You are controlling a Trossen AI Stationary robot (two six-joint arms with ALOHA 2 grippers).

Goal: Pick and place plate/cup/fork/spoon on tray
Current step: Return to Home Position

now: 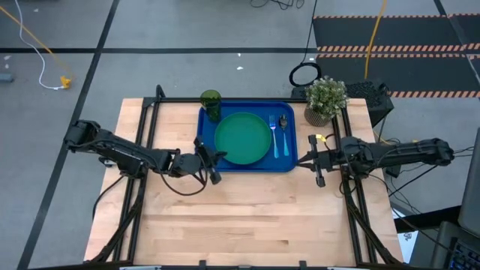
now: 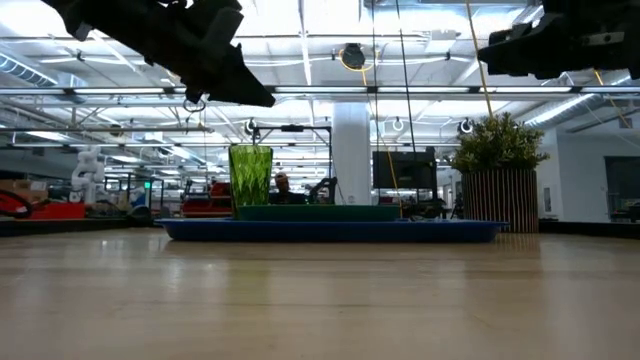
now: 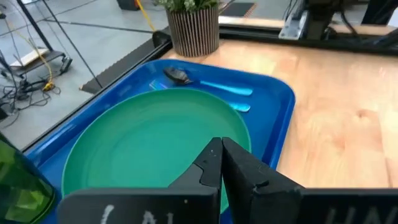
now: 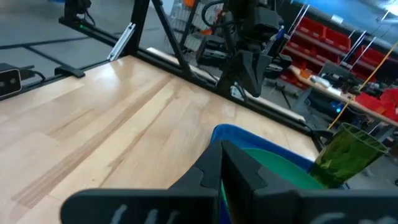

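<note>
The plate (image 1: 242, 138), cup (image 1: 211, 103), fork (image 1: 274, 135) and spoon (image 1: 283, 131) sit on the tray (image 1: 247, 167), the left tool (image 1: 216, 159) and right tool (image 1: 306, 159) flank it closed and empty, so apparently only homing remains.

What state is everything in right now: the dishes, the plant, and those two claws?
tray: flat on the table, loaded.
plate: lying in the tray's middle.
cup: upright in a tray corner.
fork: lying on the tray, beside the plate.
spoon: lying alongside the fork.
potted plant: upright, off the tray.
left gripper: shut, empty, raised.
right gripper: shut, empty, raised.
</note>
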